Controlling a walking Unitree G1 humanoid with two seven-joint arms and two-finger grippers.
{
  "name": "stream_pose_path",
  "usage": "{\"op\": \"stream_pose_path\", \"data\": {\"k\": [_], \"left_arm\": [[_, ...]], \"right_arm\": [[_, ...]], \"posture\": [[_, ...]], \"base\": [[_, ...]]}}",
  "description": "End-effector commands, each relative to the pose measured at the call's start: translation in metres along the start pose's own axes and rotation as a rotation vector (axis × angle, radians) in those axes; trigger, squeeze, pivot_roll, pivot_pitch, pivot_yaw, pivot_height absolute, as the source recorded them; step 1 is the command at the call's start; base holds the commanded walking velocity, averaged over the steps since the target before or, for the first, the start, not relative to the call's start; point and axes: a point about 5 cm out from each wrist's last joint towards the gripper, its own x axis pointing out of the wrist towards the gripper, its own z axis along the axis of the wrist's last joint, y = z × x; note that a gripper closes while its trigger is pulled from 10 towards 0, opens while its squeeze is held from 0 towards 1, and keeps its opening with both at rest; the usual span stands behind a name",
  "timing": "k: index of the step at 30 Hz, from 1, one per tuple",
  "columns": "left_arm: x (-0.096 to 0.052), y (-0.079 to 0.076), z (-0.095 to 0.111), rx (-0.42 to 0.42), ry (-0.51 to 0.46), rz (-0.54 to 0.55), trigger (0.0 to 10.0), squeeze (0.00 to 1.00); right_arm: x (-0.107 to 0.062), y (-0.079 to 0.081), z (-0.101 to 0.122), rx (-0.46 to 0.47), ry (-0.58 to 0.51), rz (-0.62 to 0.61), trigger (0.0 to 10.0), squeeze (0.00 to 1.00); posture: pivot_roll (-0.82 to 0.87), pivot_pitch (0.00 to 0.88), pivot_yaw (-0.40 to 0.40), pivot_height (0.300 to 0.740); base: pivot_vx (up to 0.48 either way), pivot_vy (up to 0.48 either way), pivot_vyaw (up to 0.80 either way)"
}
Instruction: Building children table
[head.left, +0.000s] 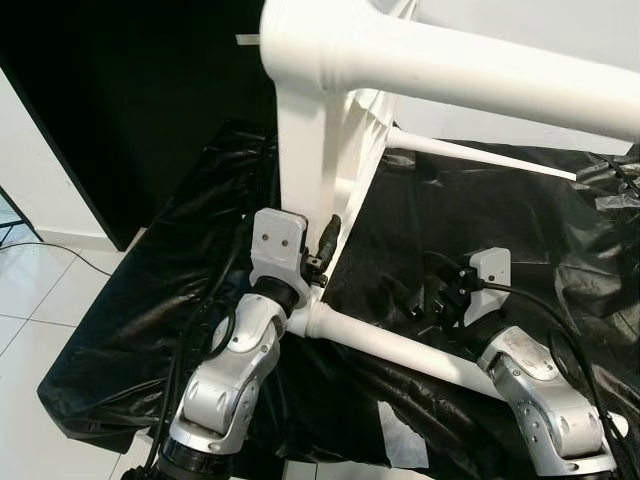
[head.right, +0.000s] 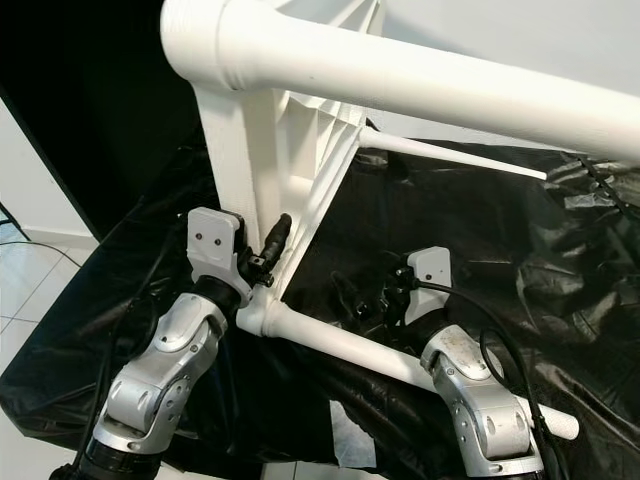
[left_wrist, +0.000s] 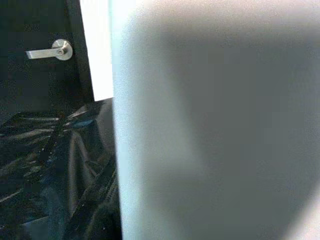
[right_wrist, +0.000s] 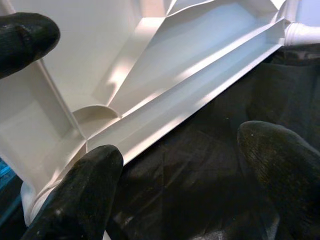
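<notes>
Here the white children's table (head.left: 320, 130) stands tipped on its edge on a surface draped in black plastic sheeting (head.left: 130, 310), its ribbed underside facing right. One thick white leg (head.left: 470, 70) runs across the top of the head views toward the right, a thinner-looking far leg (head.left: 480, 157) points right behind it, and a near leg (head.left: 400, 350) lies low along the sheeting between the two arms.

The left end effector (head.left: 322, 250) is raised against the near lower edge of the tabletop, just above where the near leg joins. Its black finger (head.left: 329, 236) touches the white edge, but I cannot tell whether the fingers are clamped or apart. In its wrist view a blurred white panel (left_wrist: 215, 125) sits very close, with a black door and its silver lever handle (left_wrist: 52, 51) beyond.

The right end effector (head.left: 437, 298) sits low over the sheeting, to the right of the tabletop and just beyond the near leg. In its wrist view its fingertips (right_wrist: 80, 195) are spread apart, gripping nothing, with the table's ribbed underside (right_wrist: 165, 75) just ahead of them.
</notes>
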Motion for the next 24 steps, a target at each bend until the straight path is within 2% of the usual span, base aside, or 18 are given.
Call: {"op": "stream_pose_path", "data": {"k": [1,6,11,14,16,18,21,24], "left_arm": [[-0.004,0.01,-0.001,-0.001,-0.006,0.111,0.0,0.0],[-0.008,0.015,0.001,0.003,-0.019,0.131,0.0,0.0],[-0.022,0.026,0.009,0.031,-0.05,0.189,0.0,0.0],[-0.022,0.026,0.009,0.031,-0.05,0.189,0.0,0.0],[-0.037,0.031,0.019,0.075,-0.074,0.247,0.0,0.0],[-0.037,0.031,0.019,0.075,-0.074,0.247,0.0,0.0],[-0.055,0.032,0.029,0.12,-0.099,0.319,0.0,0.0],[-0.057,0.033,0.03,0.124,-0.103,0.333,0.0,0.0]], "right_arm": [[0.0,-0.002,0.003,-0.005,-0.016,-0.012,10.0,0.0],[0.001,0.0,0.001,0.0,-0.012,-0.003,10.0,0.0],[0.002,0.006,-0.003,0.015,0.008,0.038,10.0,0.0],[0.002,0.006,-0.003,0.015,0.008,0.038,10.0,0.0],[0.003,0.01,-0.006,0.023,0.03,0.087,10.0,0.0],[0.003,0.01,-0.006,0.023,0.03,0.087,10.0,0.0],[0.008,0.01,-0.007,0.021,0.044,0.134,10.0,0.0],[0.009,0.01,-0.006,0.022,0.045,0.143,10.0,0.0]], "posture": [[0.01,0.049,-0.018,0.74],[0.02,0.056,-0.023,0.74],[0.06,0.082,-0.045,0.74],[0.06,0.082,-0.045,0.74],[0.09,0.096,-0.083,0.74],[0.09,0.096,-0.083,0.74],[0.12,0.106,-0.119,0.74],[0.12,0.107,-0.122,0.74]], "base": [[0.0,0.0,0.0],[0.0,0.0,0.0],[0.0,0.0,0.0],[0.0,0.0,0.0],[0.0,0.0,0.0],[0.0,0.0,0.0],[0.0,0.0,0.0],[0.0,0.0,0.0]]}}
